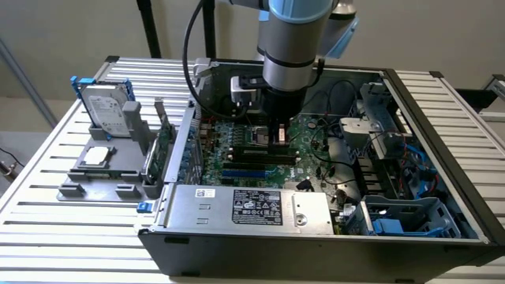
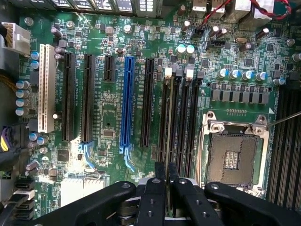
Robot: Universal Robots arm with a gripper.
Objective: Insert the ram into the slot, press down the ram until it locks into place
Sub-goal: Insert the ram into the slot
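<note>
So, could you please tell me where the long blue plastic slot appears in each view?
Exterior view: the long blue plastic slot lies on the green motherboard, near the labelled silver box.
Wrist view: the same slot stands between long black slots.
Shared landmark: the square silver CPU socket.

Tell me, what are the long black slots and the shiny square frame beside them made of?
The slot looks like matte black moulded plastic: dull, without glints. The square frame seems to be bare metal: silvery and catching the light.
</note>
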